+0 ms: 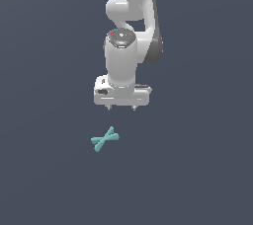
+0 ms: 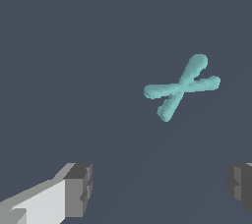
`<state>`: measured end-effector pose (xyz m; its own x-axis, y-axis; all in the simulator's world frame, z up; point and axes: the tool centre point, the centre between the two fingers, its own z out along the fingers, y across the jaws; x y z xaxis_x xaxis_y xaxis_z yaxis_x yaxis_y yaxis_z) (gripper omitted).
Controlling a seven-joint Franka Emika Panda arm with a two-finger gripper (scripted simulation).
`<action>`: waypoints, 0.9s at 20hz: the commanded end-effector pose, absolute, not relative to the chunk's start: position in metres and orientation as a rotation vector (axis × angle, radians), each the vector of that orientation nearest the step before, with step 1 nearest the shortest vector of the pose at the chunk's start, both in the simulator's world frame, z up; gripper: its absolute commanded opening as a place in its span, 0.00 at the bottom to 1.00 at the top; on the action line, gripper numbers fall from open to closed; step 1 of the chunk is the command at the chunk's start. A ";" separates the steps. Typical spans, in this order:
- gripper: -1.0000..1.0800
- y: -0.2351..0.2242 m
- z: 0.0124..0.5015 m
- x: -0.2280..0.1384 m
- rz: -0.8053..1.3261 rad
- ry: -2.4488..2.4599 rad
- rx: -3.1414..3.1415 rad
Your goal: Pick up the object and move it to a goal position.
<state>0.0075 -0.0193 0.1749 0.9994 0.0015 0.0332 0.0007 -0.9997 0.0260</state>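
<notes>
While spread wide, tool (image 1: 121,108) holds nothing.

The object (image 1: 105,139) lies apart from the claw (image 1: 121,107), toward the exterior view's left

A small X-shaped object (image 1: 105,139) of plain, unpatterned teal lies on a flat, uniform dark slate-blue ground (image 1: 197,169). The robot arm (image 1: 129,17) is glossy white with a dark grey band along one side and a grey cap bearing small red marks on top of its wrist, and its white gripper (image 1: 121,108) has a dark slot on its front face. In the wrist view the object (image 2: 181,88) shows the same pale turquoise, and the fingers (image 2: 78,188) are white with matte grey pads.
</notes>
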 end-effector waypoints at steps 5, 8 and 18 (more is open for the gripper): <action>0.96 -0.012 0.180 0.009 0.065 0.035 3.110; 0.96 0.000 0.190 0.013 0.087 0.089 3.101; 0.96 0.002 0.191 0.015 0.094 0.084 3.100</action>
